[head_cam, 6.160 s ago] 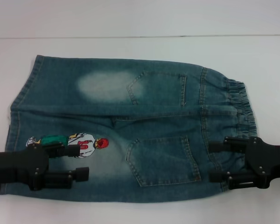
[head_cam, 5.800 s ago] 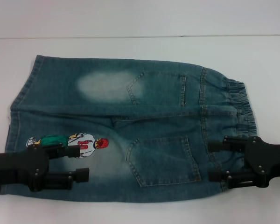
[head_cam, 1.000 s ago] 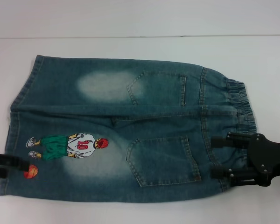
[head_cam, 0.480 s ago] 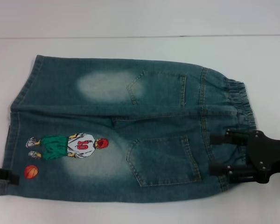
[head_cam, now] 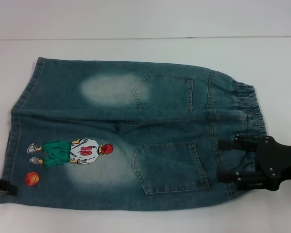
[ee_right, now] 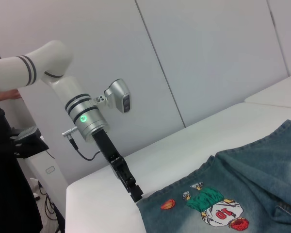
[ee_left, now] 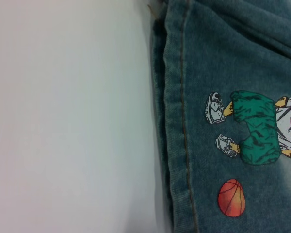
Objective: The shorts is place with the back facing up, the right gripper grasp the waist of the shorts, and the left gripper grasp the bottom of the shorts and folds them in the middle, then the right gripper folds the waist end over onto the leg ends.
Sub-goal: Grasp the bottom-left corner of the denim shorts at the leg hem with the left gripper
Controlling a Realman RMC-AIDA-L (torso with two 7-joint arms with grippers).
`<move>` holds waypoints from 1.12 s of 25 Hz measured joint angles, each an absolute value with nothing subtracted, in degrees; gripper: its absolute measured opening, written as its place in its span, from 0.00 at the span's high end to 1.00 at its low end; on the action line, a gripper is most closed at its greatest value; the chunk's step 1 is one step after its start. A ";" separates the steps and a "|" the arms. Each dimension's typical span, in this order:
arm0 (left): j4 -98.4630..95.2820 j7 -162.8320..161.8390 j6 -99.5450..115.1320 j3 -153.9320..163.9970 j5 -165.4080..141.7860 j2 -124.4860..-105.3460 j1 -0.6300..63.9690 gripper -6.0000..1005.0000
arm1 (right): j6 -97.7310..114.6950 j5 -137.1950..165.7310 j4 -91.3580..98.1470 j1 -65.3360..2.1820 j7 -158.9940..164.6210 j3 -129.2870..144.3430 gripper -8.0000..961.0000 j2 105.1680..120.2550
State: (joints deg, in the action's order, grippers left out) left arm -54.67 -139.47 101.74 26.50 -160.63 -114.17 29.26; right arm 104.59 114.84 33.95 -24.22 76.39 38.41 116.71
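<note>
Here the shorts (head_cam: 131, 141) lie flat and spread on the white table (head_cam: 145, 24), back side up, with both patch pockets showing. Taking the shorts as the landmark: the waist (head_cam: 250, 114), a ruffled elastic band, forms their right-hand end in the head view, and the leg ends (head_cam: 19, 116), flat stitched hems, form their left-hand end. A pale bleached patch (head_cam: 109, 90) sits on the far leg beside the far pocket (head_cam: 165, 92). The near pocket (head_cam: 169, 167) lies on the near leg, and the cartoon basketball-player print (head_cam: 70, 151) is between that pocket and the hem, with a small orange ball (head_cam: 33, 178) just beside the figure toward the near edge. The right gripper (head_cam: 228, 159) hangs over the near part of the waist, its two black fingers (head_cam: 230, 144) spread apart and pointing toward the near pocket, with denim showing between them; whether they touch the cloth cannot be told. The left gripper (ee_right: 135, 194) is at the near corner of the leg ends, its tip meeting the hem edge close to the orange ball; only a sliver of it shows at the head view's edge, and its jaws are spread. The left wrist view shows only the stitched hem, the print and bare table beside them.
</note>
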 joint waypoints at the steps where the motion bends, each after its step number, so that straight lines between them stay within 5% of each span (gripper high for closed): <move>1: -54.63 -139.48 101.65 26.52 -160.66 -114.19 29.27 0.10 | 104.50 114.89 33.92 -24.24 76.39 38.41 0.05 116.71; 28: -53.13 -138.81 101.41 26.55 -159.84 -115.57 31.58 0.10 | 104.23 114.78 33.72 -24.20 76.37 38.41 0.05 116.75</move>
